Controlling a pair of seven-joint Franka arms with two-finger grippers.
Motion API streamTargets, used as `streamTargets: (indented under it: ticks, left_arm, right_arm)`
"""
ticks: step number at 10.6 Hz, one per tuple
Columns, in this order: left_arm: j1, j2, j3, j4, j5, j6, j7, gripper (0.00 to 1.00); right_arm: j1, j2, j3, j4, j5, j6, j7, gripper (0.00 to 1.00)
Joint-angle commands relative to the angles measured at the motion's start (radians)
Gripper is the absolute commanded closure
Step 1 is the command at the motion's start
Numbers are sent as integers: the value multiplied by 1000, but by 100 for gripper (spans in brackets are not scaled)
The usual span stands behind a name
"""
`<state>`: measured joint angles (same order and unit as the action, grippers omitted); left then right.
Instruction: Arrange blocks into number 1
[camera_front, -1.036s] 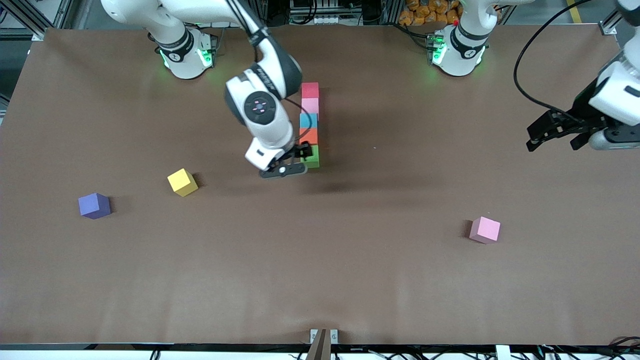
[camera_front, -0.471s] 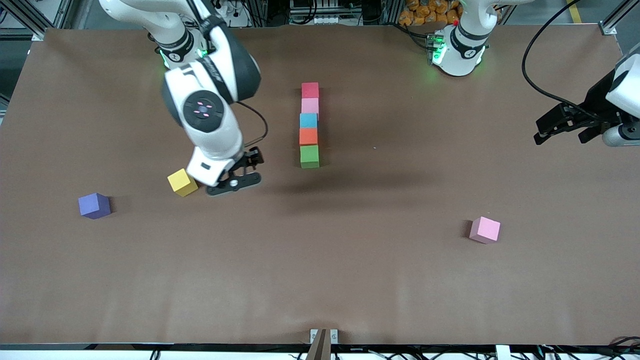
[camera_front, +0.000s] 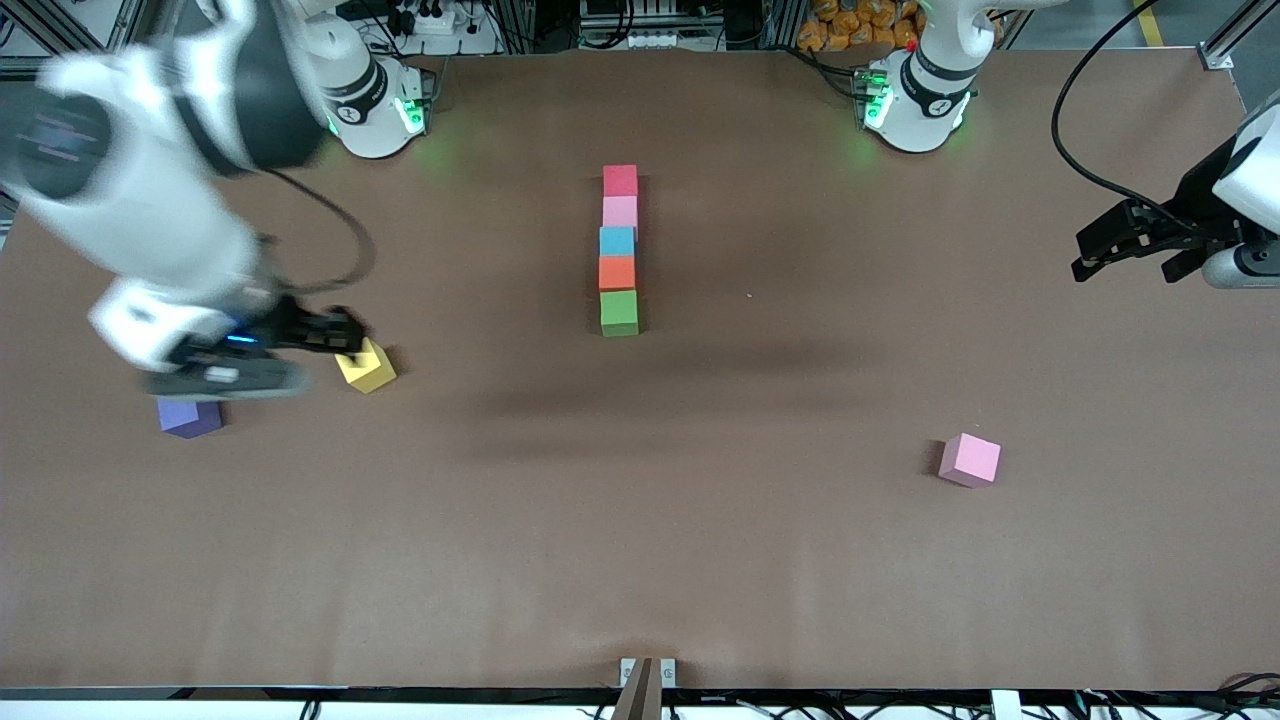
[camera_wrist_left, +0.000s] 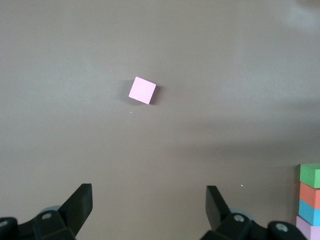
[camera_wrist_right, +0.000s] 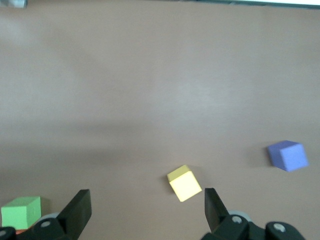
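Five blocks lie in one straight touching line at mid-table: red (camera_front: 620, 181) nearest the bases, then pink (camera_front: 620, 212), light blue (camera_front: 617, 241), orange (camera_front: 617, 272) and green (camera_front: 619, 312). A second pink block (camera_front: 969, 460) lies alone toward the left arm's end, also seen in the left wrist view (camera_wrist_left: 142, 90). My right gripper (camera_front: 335, 335) hangs open and empty over the table beside the yellow cube (camera_front: 366, 366). The left gripper (camera_front: 1120, 265) waits open and empty at its end of the table. The green block (camera_wrist_right: 21, 212) shows at the right wrist view's edge.
A purple cube (camera_front: 190, 417) lies toward the right arm's end, partly under the right hand, nearer the front camera than the yellow cube (camera_wrist_right: 184, 183). The purple cube (camera_wrist_right: 287, 155) also shows in the right wrist view. Brown table (camera_front: 640, 520) spreads wide around the line.
My right gripper has left the green block at the line's end and swung away toward the right arm's end, to above the yellow and purple cubes. The left gripper drifted slightly outward.
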<state>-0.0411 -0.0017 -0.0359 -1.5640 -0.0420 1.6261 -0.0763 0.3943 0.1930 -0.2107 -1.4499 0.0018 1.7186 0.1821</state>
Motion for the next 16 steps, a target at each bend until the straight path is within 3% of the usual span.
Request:
streamTargets:
  ticks: [1, 4, 7, 16]
  left_arm:
    - [6, 5, -10, 25, 51, -23, 32, 0]
    - [3, -1, -12, 25, 54, -23, 32, 0]
    - [0, -11, -12, 24, 54, -17, 30, 0]
    - [-3, -14, -12, 21, 56, -11, 30, 0]
  right_arm:
    - [-209, -96, 153, -32, -8, -36, 5, 0]
    - [-343, -187, 195, -116, -5, -34, -36, 0]
    - [-367, -263, 194, -191, -12, -54, -96, 0]
    - [-373, -253, 185, -135, -17, -120, -93, 0]
